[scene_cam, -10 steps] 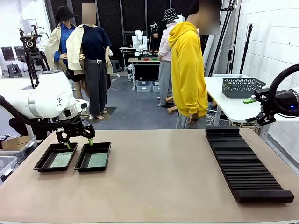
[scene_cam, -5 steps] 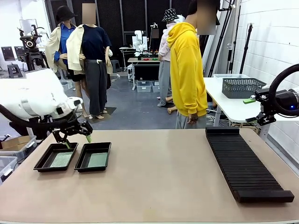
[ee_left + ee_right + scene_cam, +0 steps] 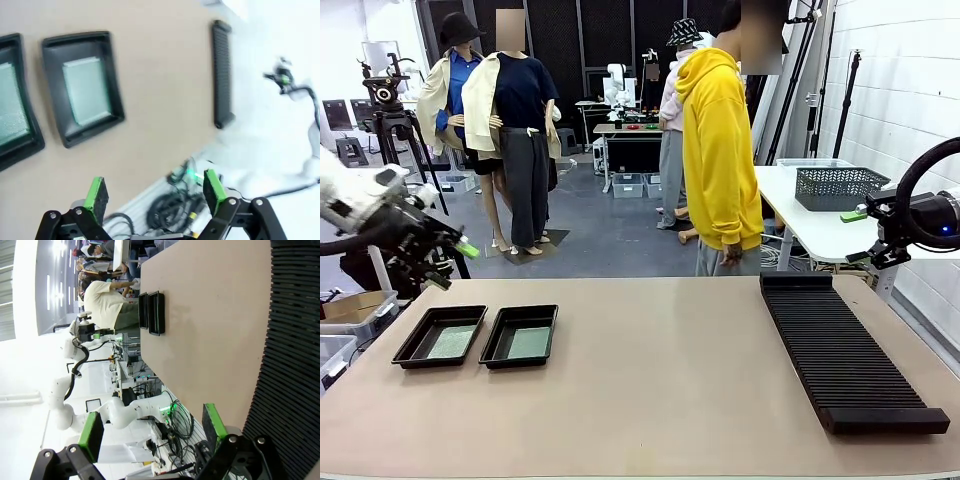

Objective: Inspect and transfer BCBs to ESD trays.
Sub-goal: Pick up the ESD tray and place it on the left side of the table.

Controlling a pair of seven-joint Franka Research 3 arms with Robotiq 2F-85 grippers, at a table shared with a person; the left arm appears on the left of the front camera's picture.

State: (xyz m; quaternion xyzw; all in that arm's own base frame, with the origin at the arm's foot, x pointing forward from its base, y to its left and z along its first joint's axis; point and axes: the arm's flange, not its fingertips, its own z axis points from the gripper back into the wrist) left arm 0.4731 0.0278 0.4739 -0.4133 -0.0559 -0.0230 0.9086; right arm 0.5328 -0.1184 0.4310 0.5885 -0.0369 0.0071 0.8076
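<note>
Both boards [image 3: 529, 343] lie flat in their trays [image 3: 494, 360] — job looks done. Left gripper [image 3: 453, 265] and right gripper [image 3: 869, 236], both spread and empty, should park well clear of the rack [image 3: 840, 350].

White arms [image 3: 350, 205], green-padded end effectors [image 3: 155, 192].

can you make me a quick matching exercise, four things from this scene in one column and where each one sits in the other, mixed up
Things
1. left end effector
2. right end effector
3. ESD trays
4. ribbed rack

Places
A. on the table, robot's right side
B. raised off the table's left edge, open and holding nothing
C. on the table, robot's left side, a BCB in each
D. off the table's right edge, by the white side table, open

Pairs: 1-B, 2-D, 3-C, 4-A
</note>
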